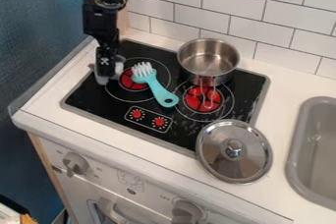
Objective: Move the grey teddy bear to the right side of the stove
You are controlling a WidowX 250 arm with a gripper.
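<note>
The black end effector point(105, 66) hangs over the rear left of the stove point(98, 102), near the left edge of the counter point(282, 85), with the grey teddy bear point(119, 67) partly hidden at its tip. Whether it grips the toy cannot be told; if the hold is missing or shallow, the bear could be left behind or slip out on the lift, perhaps dropping toward the counter's left edge. Just to the right lies a turquoise brush point(158, 90), bristles toward the rear, squarely across the likely route; a low carry could snag it. Beyond, a steel pot point(209, 61) stands at the stove's rear right, its handle point(209, 98) pointing frontward, where a sideways sweep could knock or turn it. A lid point(234, 152) overlaps the stove's front right corner and may slide if bumped. Farther right, the grey sink point(294, 144) could catch a bear released too far out.
</note>
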